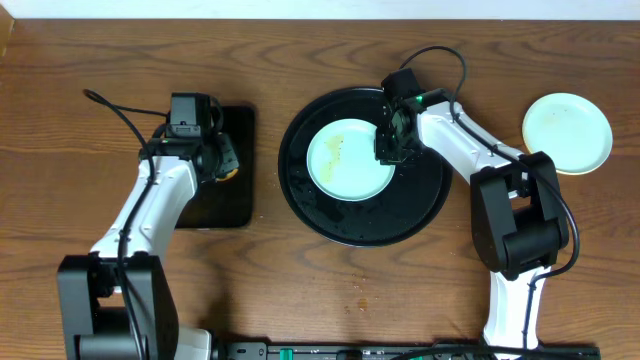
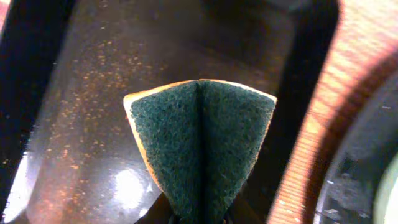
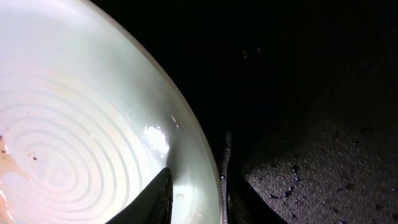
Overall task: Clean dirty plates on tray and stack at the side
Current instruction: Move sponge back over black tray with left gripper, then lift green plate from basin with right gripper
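Observation:
A pale mint plate (image 1: 345, 160) with thin brown smears lies in the round black tray (image 1: 420, 205). My right gripper (image 1: 393, 143) sits at its right rim. In the right wrist view the plate (image 3: 81, 124) fills the left, and my right gripper (image 3: 196, 194) straddles its rim, one finger inside and one outside over the tray (image 3: 298, 93), not yet shut on it. My left gripper (image 1: 222, 160) hangs over a rectangular black tray, shut on a folded green sponge (image 2: 199, 149) with a yellow edge. A second pale plate (image 1: 567, 132) rests on bare wood at the right.
The small rectangular black tray (image 1: 225, 200) lies left of the round tray, its wet surface (image 2: 93, 93) speckled with crumbs. A strip of brown tabletop (image 2: 323, 124) separates the two trays. Small specks mark the wood near the front (image 1: 360, 300).

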Motion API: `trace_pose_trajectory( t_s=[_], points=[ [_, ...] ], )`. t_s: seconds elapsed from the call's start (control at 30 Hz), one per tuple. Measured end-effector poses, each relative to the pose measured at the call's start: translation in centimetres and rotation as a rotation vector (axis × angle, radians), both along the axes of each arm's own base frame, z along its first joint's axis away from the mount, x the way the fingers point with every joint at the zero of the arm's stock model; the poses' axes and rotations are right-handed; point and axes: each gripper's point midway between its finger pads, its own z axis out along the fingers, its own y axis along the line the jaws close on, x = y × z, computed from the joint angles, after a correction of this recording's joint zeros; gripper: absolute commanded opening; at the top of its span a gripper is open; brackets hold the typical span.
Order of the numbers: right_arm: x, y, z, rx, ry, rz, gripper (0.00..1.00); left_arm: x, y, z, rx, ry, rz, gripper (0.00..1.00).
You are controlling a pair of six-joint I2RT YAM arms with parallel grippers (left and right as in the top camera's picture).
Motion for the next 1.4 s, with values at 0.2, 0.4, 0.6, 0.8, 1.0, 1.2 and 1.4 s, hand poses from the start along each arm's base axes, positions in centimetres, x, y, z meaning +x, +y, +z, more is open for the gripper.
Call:
trace_pose_trajectory(
  t_s=[0.2, 0.4, 0.6, 0.8, 1.0, 1.2, 1.4],
  points=[
    [0.0, 0.0, 0.0, 0.0, 0.0, 0.0, 0.28, -0.6, 0.7, -3.4, 0.049, 0.098, -0.014, 0.25],
    [0.0, 0.0, 0.0, 0.0, 0.0, 0.0, 0.29, -1.3, 0.9, -5.6, 0.066, 0.159, -0.026, 0.38],
    [0.0, -0.2, 0.0, -0.009, 0.001, -0.005, 0.01, -1.3, 0.9, -5.8, 0.071, 0.165, -0.031, 0.41],
    [0.1, -0.4, 0.2, -0.003, -0.001, -0.008, 0.01, -1.4, 1.0, -5.9, 0.073, 0.167, -0.034, 0.62],
    [0.1, -0.6, 0.7, -0.02, -0.019, 0.041, 0.01, -1.4, 1.0, -5.9, 0.072, 0.167, -0.031, 0.74],
    [1.0, -1.3, 3.7, -0.059, -0.111, 0.083, 0.01, -1.4, 1.0, -5.9, 0.072, 0.167, -0.032, 0.83],
    [1.7, -1.9, 7.3, -0.107, -0.217, 0.137, 0.01, -1.4, 1.0, -5.9, 0.072, 0.167, -0.031, 0.84]
  ],
)
